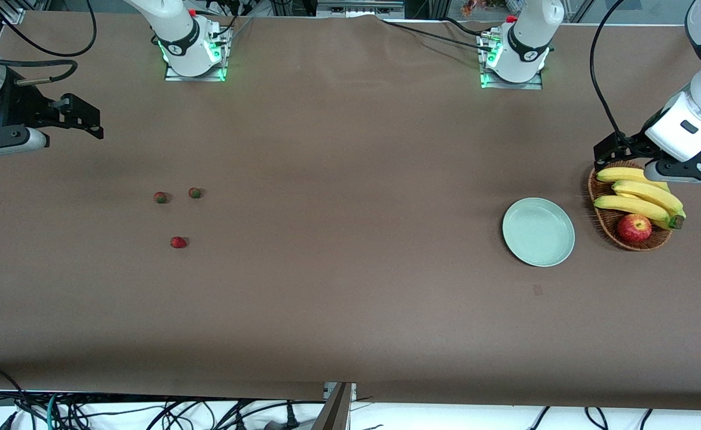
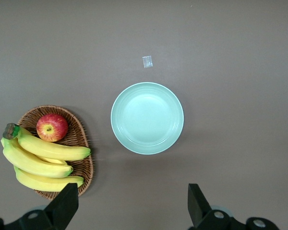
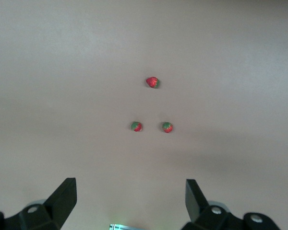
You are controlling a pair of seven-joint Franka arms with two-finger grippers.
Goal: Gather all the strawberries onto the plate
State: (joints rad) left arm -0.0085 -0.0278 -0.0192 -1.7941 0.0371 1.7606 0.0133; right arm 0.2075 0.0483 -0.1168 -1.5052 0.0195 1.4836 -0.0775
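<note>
Toward the right arm's end of the table, well apart from the plate [image 1: 538, 232], I see the three strawberries [image 1: 178, 242] lying loose on the brown cloth. Two sit side by side, and the third lies alone, nearer the front camera than that pair. None touches another. The plate is pale mint green, round and bare, toward the left arm's end. I can read no brand, label or writing on anything here.

Just beside the plate, closer still to the left arm's end, a brown wicker basket [image 1: 607, 222] holds a bunch of bananas [image 1: 640, 197] and a red apple [image 1: 634, 227]. A small pale scrap [image 2: 147, 61] lies on the cloth near the plate, nearer the front camera. Nothing stands between the berries and the plate.

My right gripper [image 3: 129, 199] hangs above the cloth near the strawberries, fingers spread wide, holding nothing. My left gripper [image 2: 132, 203] hangs by the basket's edge, equally wide and empty.
</note>
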